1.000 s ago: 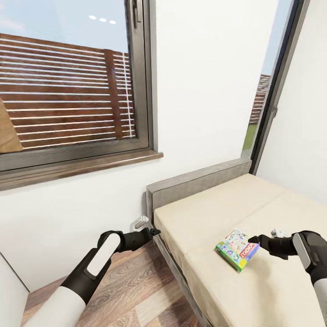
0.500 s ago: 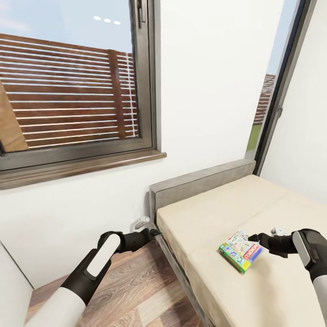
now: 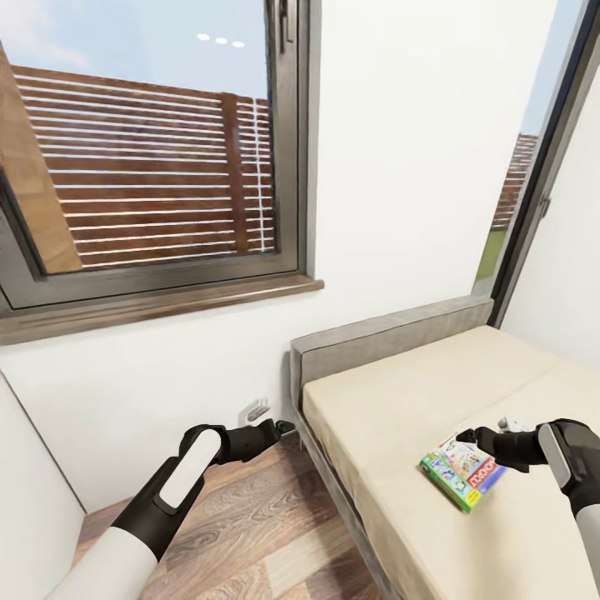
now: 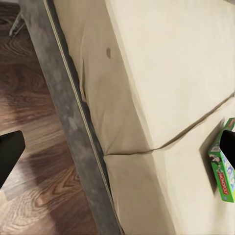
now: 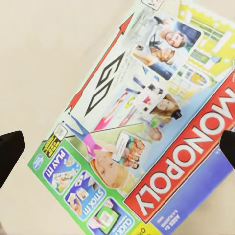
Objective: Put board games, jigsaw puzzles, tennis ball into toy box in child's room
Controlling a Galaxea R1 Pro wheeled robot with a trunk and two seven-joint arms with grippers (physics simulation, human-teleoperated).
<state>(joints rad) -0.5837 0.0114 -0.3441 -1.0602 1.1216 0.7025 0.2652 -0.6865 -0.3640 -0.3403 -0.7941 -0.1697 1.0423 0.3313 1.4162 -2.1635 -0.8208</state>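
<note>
Head view: Monopoly board game (image 3: 463, 480) lying flat on the bed (image 3: 400, 417), near its front edge, just beside the right gripper (image 3: 467, 435). Box green-edged, with a red MONOPOLY band, a GO arrow and photos of children. Right jaws spread wide around it, not gripping. Left gripper (image 3: 283, 428) over wooden floor (image 3: 250, 533), jaws open, empty.

White forearms with black sleeves and white oval panels, black wrists, black left pincer (image 3: 283, 429), black right pincer (image 3: 463, 435)
</note>
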